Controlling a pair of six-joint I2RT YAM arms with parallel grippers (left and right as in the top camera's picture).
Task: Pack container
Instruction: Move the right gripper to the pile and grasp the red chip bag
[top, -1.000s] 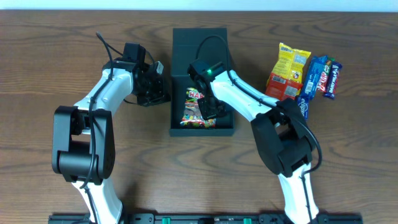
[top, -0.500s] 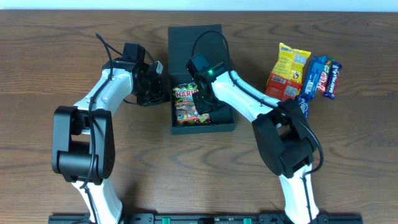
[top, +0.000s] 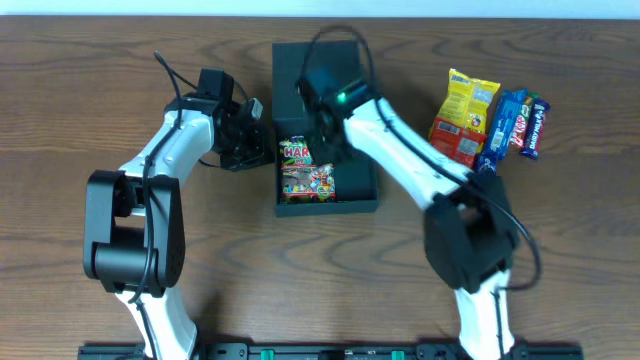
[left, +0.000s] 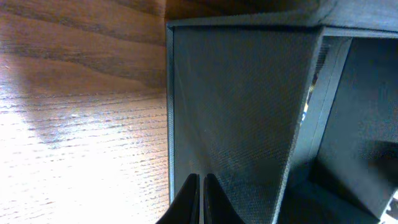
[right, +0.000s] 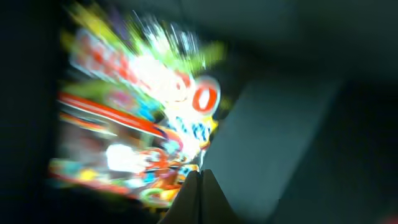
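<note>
The dark teal container (top: 358, 186) stands open at the table's middle, its flap lid (top: 300, 62) laid back. A colourful gummy packet (top: 305, 170) lies flat in its left half. My left gripper (top: 262, 150) is shut and rests against the container's left outer wall (left: 249, 112); its fingertips (left: 201, 185) show only a thin slit. My right gripper (top: 325, 140) hangs over the box's back part, shut and empty. In the blurred right wrist view its fingertips (right: 200, 178) are at the packet's (right: 143, 118) edge, above the bare container floor (right: 273, 137).
To the right of the container lie a yellow snack packet (top: 465, 115) and several blue and dark candy bars (top: 512, 125). Wooden table top (top: 100, 316) surrounds everything; bare wood shows left of the container wall (left: 81, 124).
The gummy packet slid to the left half of the container and now lies flat. My right gripper drew back toward the lid. The container shifted slightly. The left arm stayed.
</note>
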